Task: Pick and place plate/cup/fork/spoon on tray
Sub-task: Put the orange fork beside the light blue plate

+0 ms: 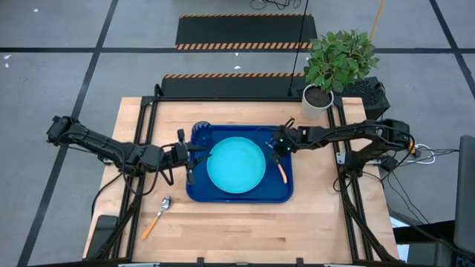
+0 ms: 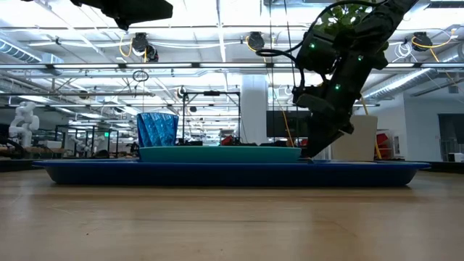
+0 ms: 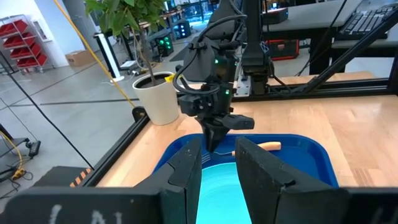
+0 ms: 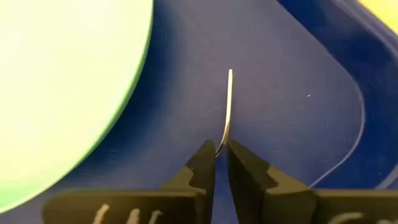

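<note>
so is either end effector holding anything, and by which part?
The right end effector pinches the fork at its metal end, on the tray. The left end effector holds nothing.

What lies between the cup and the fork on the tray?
The plate lies between the cup and the fork, as the high view shows.

You're clearly in a robotics lab or industrial workshop here, not anybody's kitchen. Look past the wooden table [image 1: 245, 222] in the low view: open ceiling with strip lights, pipes and hanging cables, plus a white humanoid-looking robot [image 2: 23, 119] at the far left. Your left wrist view catches red parts shelving [image 3: 22, 43] and a polished concrete floor. From above you get black-and-orange hazard-striped mats [image 1: 243, 33] and dark tape lines on the grey floor. Only homey touch is the potted plant [image 1: 338, 63].
</note>
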Motion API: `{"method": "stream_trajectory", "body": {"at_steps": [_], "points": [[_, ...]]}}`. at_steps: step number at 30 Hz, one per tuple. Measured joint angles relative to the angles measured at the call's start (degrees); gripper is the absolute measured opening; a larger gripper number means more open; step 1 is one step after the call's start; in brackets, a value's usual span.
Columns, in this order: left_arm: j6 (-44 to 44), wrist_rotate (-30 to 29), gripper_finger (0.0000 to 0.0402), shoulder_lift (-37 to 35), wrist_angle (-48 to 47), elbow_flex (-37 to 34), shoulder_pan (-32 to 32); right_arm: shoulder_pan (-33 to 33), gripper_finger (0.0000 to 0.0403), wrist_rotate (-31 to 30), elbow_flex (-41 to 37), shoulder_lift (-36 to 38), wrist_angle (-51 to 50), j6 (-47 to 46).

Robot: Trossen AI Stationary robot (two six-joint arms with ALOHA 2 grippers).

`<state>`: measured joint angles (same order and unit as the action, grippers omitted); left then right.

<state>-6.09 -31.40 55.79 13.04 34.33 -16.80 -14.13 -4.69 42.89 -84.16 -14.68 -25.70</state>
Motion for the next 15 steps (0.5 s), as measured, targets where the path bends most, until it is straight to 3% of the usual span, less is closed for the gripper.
{"method": "stream_trajectory", "body": {"at_steps": [10, 15], "points": [[0.0, 0.0, 0.0102, 0.0, 0.0, 0.0, 0.0, 0.0, 0.0078, -4.3, -1.3, 0.0, 0.2, 0.4], [0.0, 0.0, 0.0102, 0.0, 0.0, 0.0, 0.0, 0.2, 0.0089, -2.8, -1.4, 0.0, 0.4, -0.5]]}}
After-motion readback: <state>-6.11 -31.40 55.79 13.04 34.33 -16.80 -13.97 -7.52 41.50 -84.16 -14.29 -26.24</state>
